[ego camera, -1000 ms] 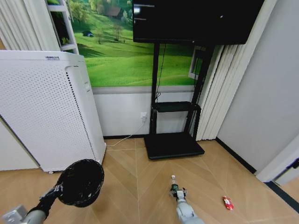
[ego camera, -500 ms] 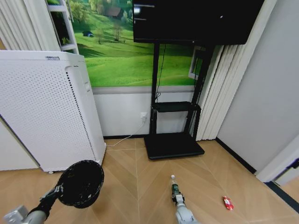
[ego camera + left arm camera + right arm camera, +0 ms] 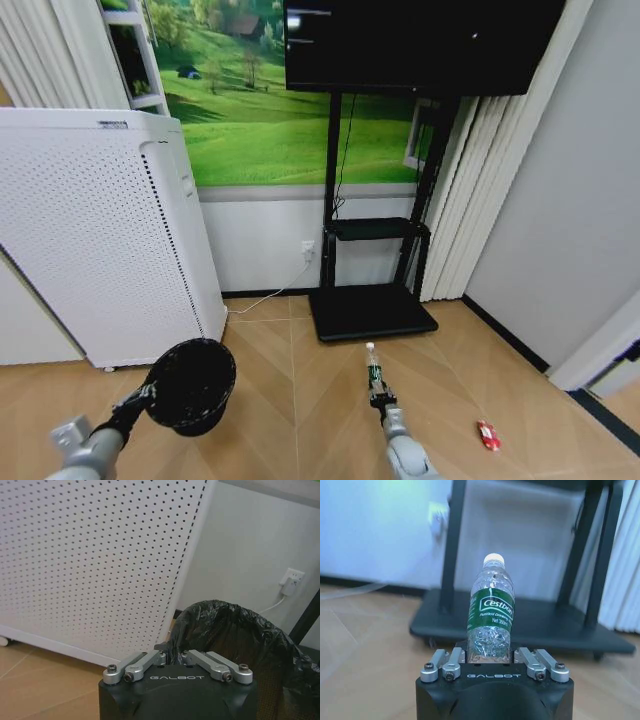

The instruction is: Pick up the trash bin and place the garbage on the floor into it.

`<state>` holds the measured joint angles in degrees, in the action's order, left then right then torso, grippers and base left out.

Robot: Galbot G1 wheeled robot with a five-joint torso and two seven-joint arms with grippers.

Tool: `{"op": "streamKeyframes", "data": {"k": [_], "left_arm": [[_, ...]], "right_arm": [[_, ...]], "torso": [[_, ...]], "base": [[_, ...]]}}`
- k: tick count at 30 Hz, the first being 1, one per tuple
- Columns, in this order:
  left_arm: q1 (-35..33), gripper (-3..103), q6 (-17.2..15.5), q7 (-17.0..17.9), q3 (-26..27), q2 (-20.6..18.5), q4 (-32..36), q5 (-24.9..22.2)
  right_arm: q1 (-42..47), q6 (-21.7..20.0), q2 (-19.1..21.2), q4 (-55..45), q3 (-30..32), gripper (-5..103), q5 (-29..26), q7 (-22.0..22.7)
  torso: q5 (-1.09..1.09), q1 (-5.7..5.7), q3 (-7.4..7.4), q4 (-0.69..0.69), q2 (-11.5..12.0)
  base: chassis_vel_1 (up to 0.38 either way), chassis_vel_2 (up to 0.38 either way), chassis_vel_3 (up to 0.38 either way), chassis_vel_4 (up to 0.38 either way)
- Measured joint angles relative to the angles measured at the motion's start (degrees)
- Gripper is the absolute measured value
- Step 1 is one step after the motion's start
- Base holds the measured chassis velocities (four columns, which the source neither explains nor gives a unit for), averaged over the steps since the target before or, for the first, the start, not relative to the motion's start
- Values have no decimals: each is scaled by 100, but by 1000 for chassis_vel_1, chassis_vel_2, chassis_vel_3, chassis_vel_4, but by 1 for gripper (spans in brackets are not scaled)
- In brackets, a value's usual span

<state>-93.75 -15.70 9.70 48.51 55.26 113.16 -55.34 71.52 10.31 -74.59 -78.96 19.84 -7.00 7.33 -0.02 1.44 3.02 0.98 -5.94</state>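
The trash bin (image 3: 190, 386), black and lined with a black bag, hangs tilted above the floor (image 3: 290, 400) at the lower left. My left gripper (image 3: 143, 399) is shut on its near rim; in the left wrist view the bin (image 3: 235, 640) sits just past the left gripper (image 3: 176, 654). One piece of garbage, a clear bottle (image 3: 373, 376) with a green label and white cap, stands upright off the floor in my right gripper (image 3: 379, 394), which is shut on its lower body. The right wrist view shows the bottle (image 3: 491, 614) rising from the right gripper (image 3: 490, 655). A small red-and-white piece (image 3: 488, 434) lies on the floor at the lower right.
A tall white perforated appliance (image 3: 100, 240) stands close behind the bin on the left. The black TV stand's base (image 3: 370, 312) lies straight ahead by the wall, with a cable running to a wall socket (image 3: 307, 248). Open parquet lies between bin and bottle.
My right gripper has lifted the bottle up and away from the floor. The left arm has carried the bin a little to the right.
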Motion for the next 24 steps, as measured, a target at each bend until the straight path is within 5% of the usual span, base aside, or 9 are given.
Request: {"op": "streamKeyframes", "data": {"k": [6,12,24], "left_arm": [[244,6,79,-603,-251,-595,-683,422],[1567,6,254,-975,-1919,-1287,-1389,493],[3918,6,775,-1723,-4810,-1134,-2210,649]], "right_arm": [[608,339,137,-1248,-130,38,-315,-536],[1395,580,171,-2653,-280,37,-304,-1084],[1532,728,418,-3039,-733,37,28,-1396]], "torso": [[1,0,0,-11,0],[-1,0,0,-3,0],[4,0,0,-6,0]], "base": [[0,0,0,0],[0,0,0,0],[0,0,0,0]]}}
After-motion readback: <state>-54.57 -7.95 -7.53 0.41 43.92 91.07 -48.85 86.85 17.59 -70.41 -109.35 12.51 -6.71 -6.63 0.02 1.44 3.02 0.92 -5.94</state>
